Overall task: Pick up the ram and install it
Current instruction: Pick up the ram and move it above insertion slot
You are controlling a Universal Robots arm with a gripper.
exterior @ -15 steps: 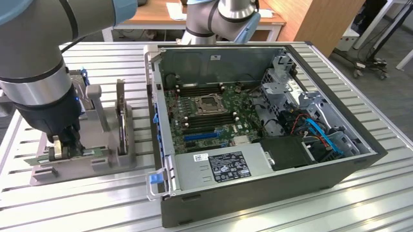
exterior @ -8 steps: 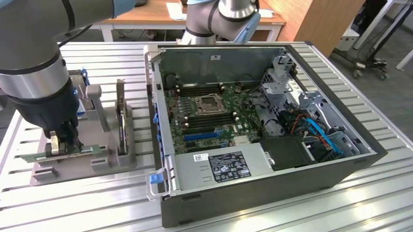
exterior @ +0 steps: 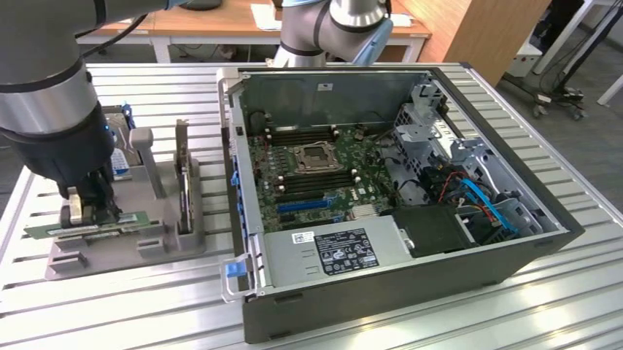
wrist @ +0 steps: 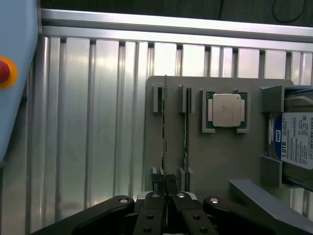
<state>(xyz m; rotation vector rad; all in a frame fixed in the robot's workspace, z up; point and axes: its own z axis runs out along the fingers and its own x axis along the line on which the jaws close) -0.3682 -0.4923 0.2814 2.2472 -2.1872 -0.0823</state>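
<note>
The arm [exterior: 44, 109] is bent down at the exterior view's left, and the wrist is held upright. The gripper [exterior: 90, 216] is pointed straight down. Its two fingers [wrist: 149, 210] are pressed close together, and the thin ram [wrist: 165, 122] is pinched between them.

Arm [exterior: 44, 80]: thick silver-grey tube, black band, thin blue ring, dark lower housing. Joint [exterior: 352, 20] behind computer case [exterior: 389, 284]: silver, light-blue cap. Gripper [wrist: 166, 182]: black jointed links, round silver screws [wrist: 155, 196].
</note>
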